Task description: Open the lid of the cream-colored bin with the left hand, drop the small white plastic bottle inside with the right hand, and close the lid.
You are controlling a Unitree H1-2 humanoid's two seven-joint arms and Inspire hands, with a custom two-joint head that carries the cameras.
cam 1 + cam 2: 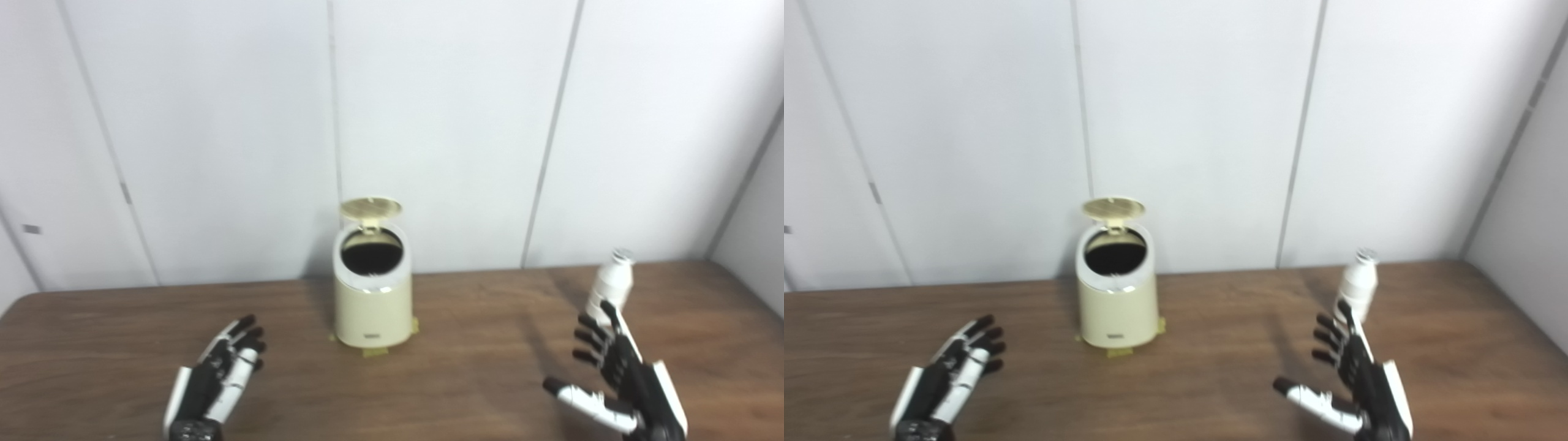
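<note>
Left eye view: bin point(372, 300) lid point(370, 208) raised, interior dark, bottle point(610, 283) outside.

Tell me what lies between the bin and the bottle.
Nothing: bare table separates bin from bottle, shown in both eye views.

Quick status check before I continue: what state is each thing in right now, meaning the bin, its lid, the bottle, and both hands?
Cream-colored bin: upright on the table, mouth uncovered, inside dark.
Lid: flipped up, open.
Small white plastic bottle: upright on the table, capped, not held.
Left hand: open, holding nothing, near the table's front edge.
Right hand: open, fingers spread, just in front of the bottle, no grip on it.
</note>
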